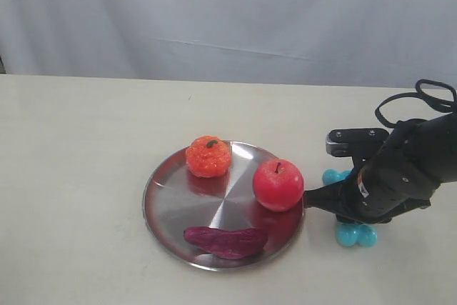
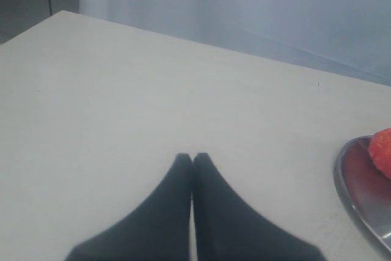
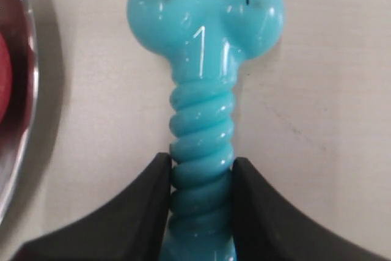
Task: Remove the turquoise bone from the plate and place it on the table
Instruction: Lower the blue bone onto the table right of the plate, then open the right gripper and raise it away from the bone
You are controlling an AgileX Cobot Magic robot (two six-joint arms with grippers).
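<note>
The turquoise bone [image 3: 201,114] lies over the cream table [image 3: 317,90], just outside the silver plate [image 3: 24,108]. My right gripper [image 3: 201,166] is shut on its ribbed shaft, one black finger on each side. In the exterior view the bone [image 1: 355,234] shows only as lobes below and beside the black right arm [image 1: 400,173], right of the plate [image 1: 171,198]; whether it touches the table I cannot tell. My left gripper [image 2: 193,158] is shut on nothing, over bare table [image 2: 122,90], with the plate's rim [image 2: 360,203] off to one side. The left arm is not in the exterior view.
On the plate sit a red apple [image 1: 278,184], an orange mandarin-like fruit [image 1: 208,156] and a dark purple elongated piece [image 1: 226,241]. The apple stands close to my right gripper's fingers. A white curtain [image 1: 228,19] backs the table.
</note>
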